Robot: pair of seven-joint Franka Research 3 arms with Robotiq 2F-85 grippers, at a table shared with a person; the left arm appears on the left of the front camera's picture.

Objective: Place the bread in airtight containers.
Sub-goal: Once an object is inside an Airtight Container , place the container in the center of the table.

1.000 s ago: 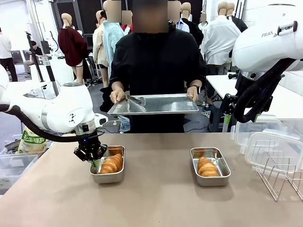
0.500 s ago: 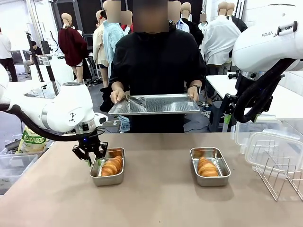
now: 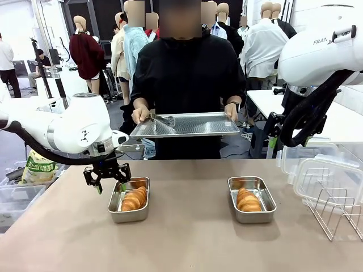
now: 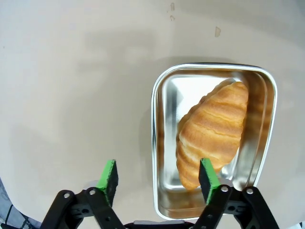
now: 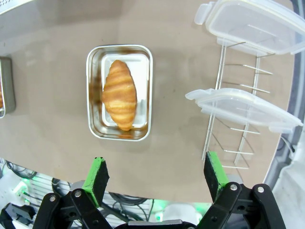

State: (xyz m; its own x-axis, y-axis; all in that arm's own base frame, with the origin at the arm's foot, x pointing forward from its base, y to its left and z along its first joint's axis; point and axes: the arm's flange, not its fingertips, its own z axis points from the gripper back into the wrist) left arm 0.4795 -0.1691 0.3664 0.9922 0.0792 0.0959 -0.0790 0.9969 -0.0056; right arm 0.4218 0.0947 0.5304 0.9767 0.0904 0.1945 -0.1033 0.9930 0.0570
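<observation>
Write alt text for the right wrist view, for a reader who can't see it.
A golden croissant roll lies in a steel pan on a tan table, seen from above. Right of it, two clear lids rest on a wire rack; the right gripper hangs open at the bottom edge.
</observation>
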